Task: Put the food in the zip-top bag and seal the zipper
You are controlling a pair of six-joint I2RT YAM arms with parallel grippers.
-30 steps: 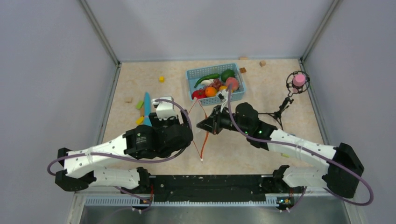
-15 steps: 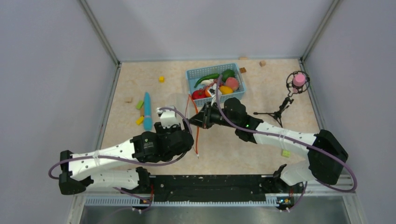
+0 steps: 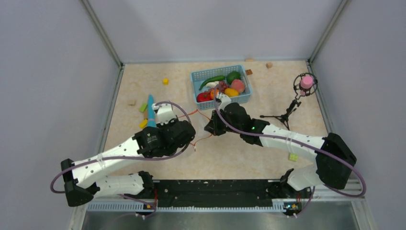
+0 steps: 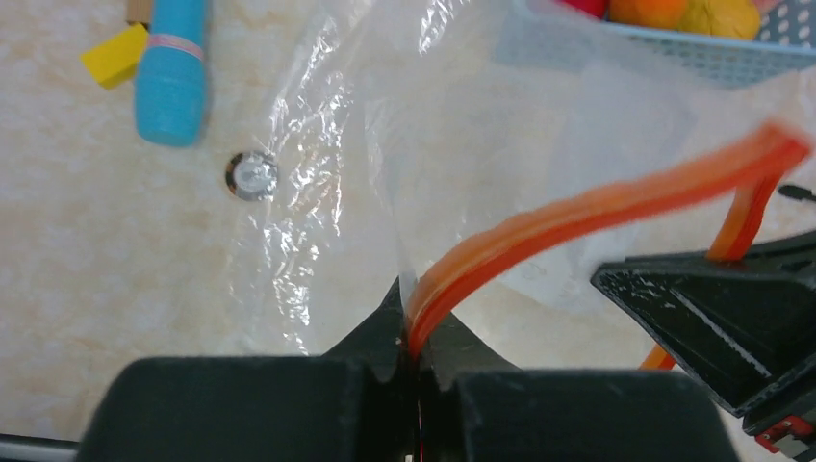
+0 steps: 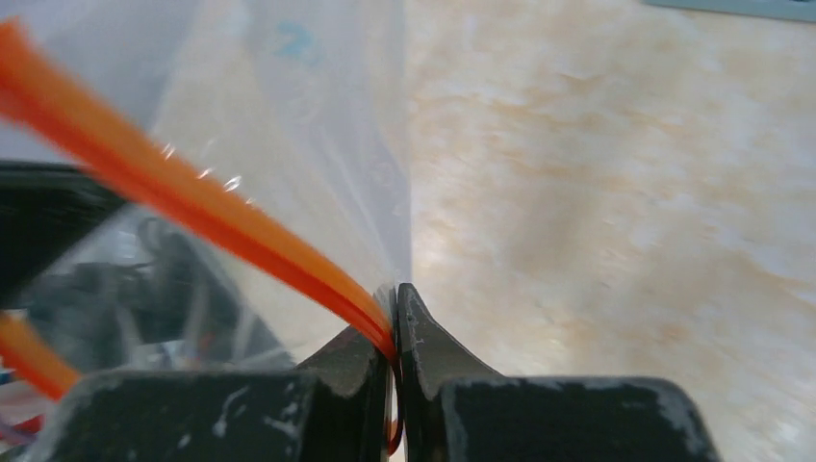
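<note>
The clear zip-top bag (image 4: pixel 433 115) hangs between my two grippers over the table. My left gripper (image 4: pixel 416 332) is shut on its orange-red zipper (image 4: pixel 616 202). My right gripper (image 5: pixel 395 313) is shut on the zipper (image 5: pixel 192 207) further along. In the top view the left gripper (image 3: pixel 182 118) and right gripper (image 3: pixel 209 123) face each other just in front of the basket, and a loose length of the zipper (image 3: pixel 202 139) trails below them. The food lies in the basket: tomato (image 3: pixel 204 96), mango (image 3: pixel 231 92), peach (image 3: pixel 238 85), pepper (image 3: pixel 233 76) and chili (image 3: pixel 212 81).
The light-blue mesh basket (image 3: pixel 198 75) stands at the back middle. A light-blue stick (image 3: pixel 151 111) and small blocks (image 3: pixel 165 81) lie to the left. A small tripod with a pink ball (image 3: pixel 305 82) stands at the right. A green block (image 3: pixel 293 156) lies by the right arm.
My left gripper was open and has shut on the zipper after moving down. The strip, which hung down from the right gripper, now stretches between both grippers.
</note>
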